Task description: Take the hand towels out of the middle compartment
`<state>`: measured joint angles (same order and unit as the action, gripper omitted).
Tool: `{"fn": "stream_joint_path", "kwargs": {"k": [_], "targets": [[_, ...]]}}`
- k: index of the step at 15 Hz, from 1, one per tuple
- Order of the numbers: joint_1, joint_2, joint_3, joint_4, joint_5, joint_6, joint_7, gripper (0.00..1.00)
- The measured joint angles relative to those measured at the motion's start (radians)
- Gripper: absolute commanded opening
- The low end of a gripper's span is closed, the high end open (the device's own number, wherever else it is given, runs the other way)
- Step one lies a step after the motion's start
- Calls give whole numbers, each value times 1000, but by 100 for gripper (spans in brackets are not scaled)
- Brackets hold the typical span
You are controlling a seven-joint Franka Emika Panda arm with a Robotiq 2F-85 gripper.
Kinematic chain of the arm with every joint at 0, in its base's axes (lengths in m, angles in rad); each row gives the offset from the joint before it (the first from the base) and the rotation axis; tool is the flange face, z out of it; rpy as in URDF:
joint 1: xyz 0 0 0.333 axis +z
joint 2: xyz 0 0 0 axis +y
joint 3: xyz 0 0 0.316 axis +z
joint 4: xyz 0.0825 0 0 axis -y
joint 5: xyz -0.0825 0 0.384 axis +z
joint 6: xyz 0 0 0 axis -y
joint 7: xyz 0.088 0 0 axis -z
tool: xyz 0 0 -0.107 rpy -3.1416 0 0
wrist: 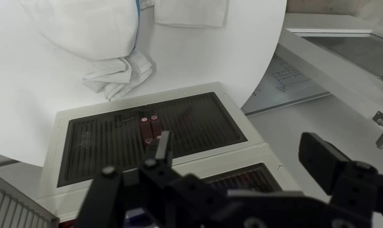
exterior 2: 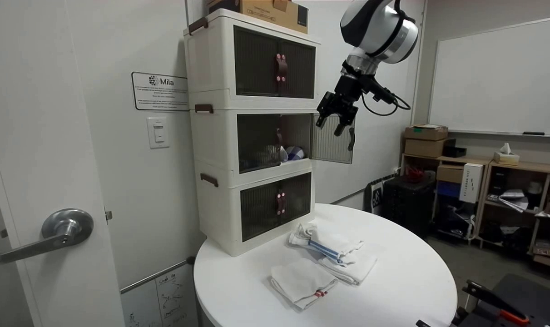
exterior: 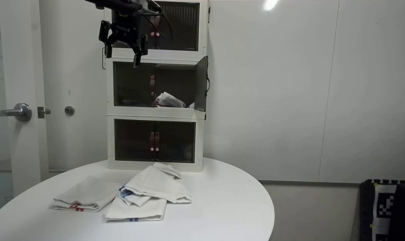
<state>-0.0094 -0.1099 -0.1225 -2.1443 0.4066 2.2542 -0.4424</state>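
Hangs with fingers (exterior: pixel 137 61) apart before a white cabinet (exterior 2: pixel 213 136), well above a round counter (exterior: pixel 225 204) bearing a red-striped towel (exterior: pixel 87 192) just beside heaped blue-striped towels (exterior: pixel 157 184). Hovers clear, too, of the checked cloth (exterior 2: pixel 295 153) lying inside the middle compartment (exterior: pixel 175 80), with one door (exterior 2: pixel 331 146) standing open.

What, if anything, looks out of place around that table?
The pile of white cloth towels with blue stripes lies rumpled and skewed on the round white table, unlike the neatly folded white cloth towel with red stripes beside it. That's mild untidiness; I see nothing spilled.
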Motion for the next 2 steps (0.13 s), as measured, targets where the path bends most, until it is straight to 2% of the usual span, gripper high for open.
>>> {"fn": "stream_joint_path", "kwargs": {"k": [2], "targets": [[-2, -1, 0, 0, -3, 0, -10, 100]]}}
